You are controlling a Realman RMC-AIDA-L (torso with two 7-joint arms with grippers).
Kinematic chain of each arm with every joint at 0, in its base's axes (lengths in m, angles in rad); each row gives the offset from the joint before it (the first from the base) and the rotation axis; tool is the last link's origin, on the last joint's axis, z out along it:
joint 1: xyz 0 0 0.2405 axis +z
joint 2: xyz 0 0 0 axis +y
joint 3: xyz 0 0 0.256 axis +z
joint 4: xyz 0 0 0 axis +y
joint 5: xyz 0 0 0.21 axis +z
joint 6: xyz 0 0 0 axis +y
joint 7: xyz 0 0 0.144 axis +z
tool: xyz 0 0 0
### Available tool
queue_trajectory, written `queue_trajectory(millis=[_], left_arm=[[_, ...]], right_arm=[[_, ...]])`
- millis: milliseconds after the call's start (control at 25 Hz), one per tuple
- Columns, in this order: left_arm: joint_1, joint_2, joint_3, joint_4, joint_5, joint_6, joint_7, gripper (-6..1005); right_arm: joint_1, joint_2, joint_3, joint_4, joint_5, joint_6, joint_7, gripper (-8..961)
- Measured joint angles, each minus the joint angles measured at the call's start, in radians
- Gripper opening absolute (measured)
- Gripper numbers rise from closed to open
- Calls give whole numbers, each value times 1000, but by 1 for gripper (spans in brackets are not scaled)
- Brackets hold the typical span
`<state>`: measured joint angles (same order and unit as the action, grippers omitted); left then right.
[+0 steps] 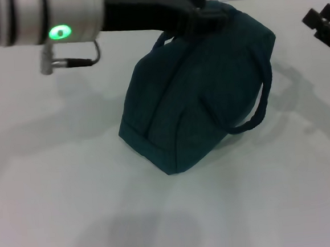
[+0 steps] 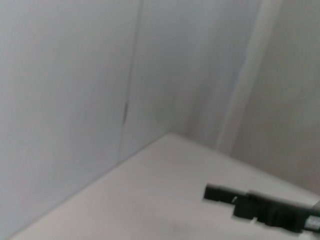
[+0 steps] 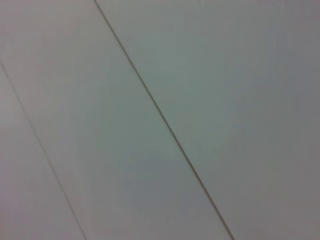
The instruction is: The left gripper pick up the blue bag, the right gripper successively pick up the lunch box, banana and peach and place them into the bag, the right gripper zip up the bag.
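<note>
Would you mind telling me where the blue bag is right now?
In the head view the blue bag sits mid-table, tilted, its top at the left gripper; the right gripper is apart at the right edge.

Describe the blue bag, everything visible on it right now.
The blue bag is dark teal fabric, soft-looking, with seams down its side and a looped handle hanging on the robot's right side. It sits tilted on the white table, bottom edge toward the camera. The left gripper is at its top, open and not holding it. No lining, logo or zip pull shows.
</note>
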<state>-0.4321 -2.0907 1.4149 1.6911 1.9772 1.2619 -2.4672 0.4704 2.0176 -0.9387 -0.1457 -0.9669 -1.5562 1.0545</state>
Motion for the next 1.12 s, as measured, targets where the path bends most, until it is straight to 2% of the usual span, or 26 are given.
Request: queue_trajectory(millis=[200,360,480,560,600,680,800,880,920,1000,1120], left_arm=[[154,2,-71,5,-299,16,282,616],[263,3,-113,0,-403,64,450,802],[332,2,-163,-40,-447,158,548,801],[354,2,-191,-94,-484,224,605,801],[363,2,-212,-140,-503,265,641,800],[370,4,-250,-228,-520,340,709,800],[373,5,-291,-360,-475,408,815,799],[375,5,-309,-445,-444,420,884,799],[375,5,-309,-445,-444,420,884,799],[366,6,-356,-619,-406,422,995,799],[351,8,-425,-777,-378,426,1140,799]], right_arm=[[-49,-14,-27,-103,-19,-134,9,872],[-84,-37,-78,-195,-70,-250,11,869],[-93,-45,-95,-261,-172,-335,9,867],[-93,-46,-95,-279,-206,-354,7,866],[-95,-41,-96,-314,-305,-377,1,865],[-95,-37,-96,-324,-343,-378,-8,865],[-100,-24,-96,-329,-414,-374,-56,864],[-110,-16,-96,-323,-441,-360,-97,863],[-116,-13,-96,-316,-448,-341,-115,862],[-127,-10,-97,-293,-459,-293,-141,862],[-134,-9,-99,-227,-468,-228,-201,862]])
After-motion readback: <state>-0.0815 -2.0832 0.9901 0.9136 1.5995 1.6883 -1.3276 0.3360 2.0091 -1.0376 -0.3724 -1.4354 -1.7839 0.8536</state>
